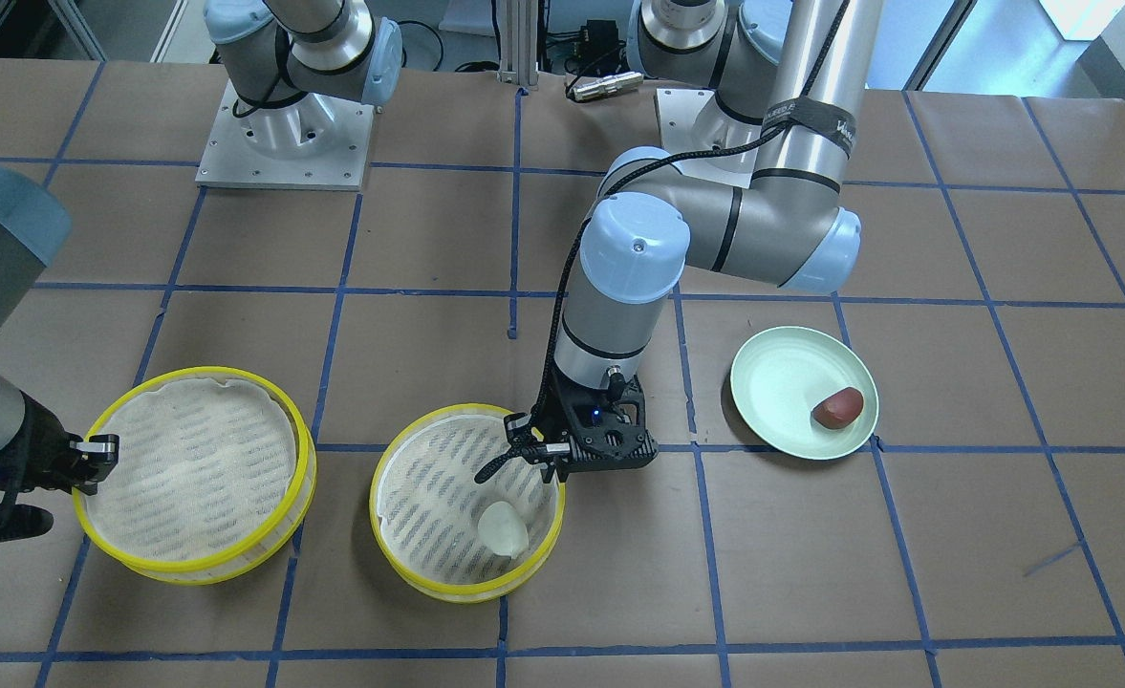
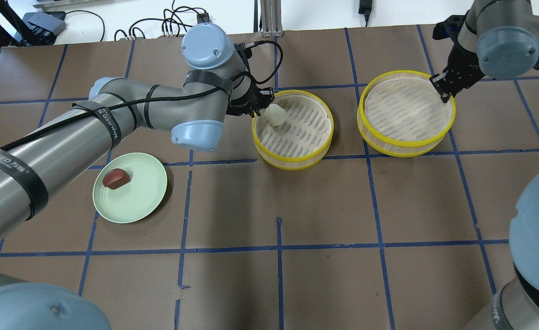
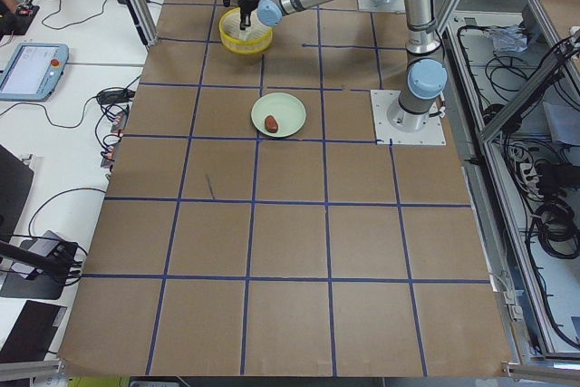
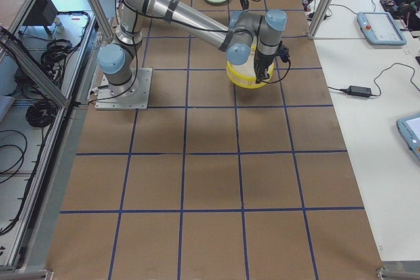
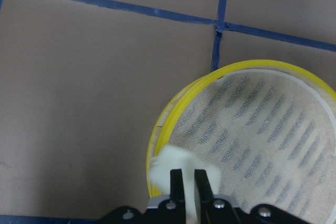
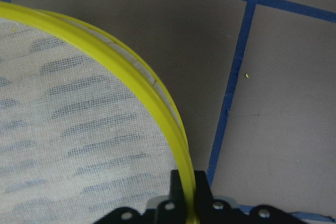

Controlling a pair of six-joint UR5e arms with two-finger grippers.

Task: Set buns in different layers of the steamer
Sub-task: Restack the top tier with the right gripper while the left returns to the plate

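One white bun (image 1: 503, 528) in steamer tray (image 1: 428, 579)

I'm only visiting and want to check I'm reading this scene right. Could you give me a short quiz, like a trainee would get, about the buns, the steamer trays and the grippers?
1. Fill in: the right gripper pinches the yellow ____ of the empty steamer tray.
2. True or false: the reddish-brown bun lies on the pale green plate.
3. The white bun is: A) on the plate; B) in the steamer tray nearer the plate; C) between the right gripper's fingers.
Key: 1 rim; 2 true; 3 B.
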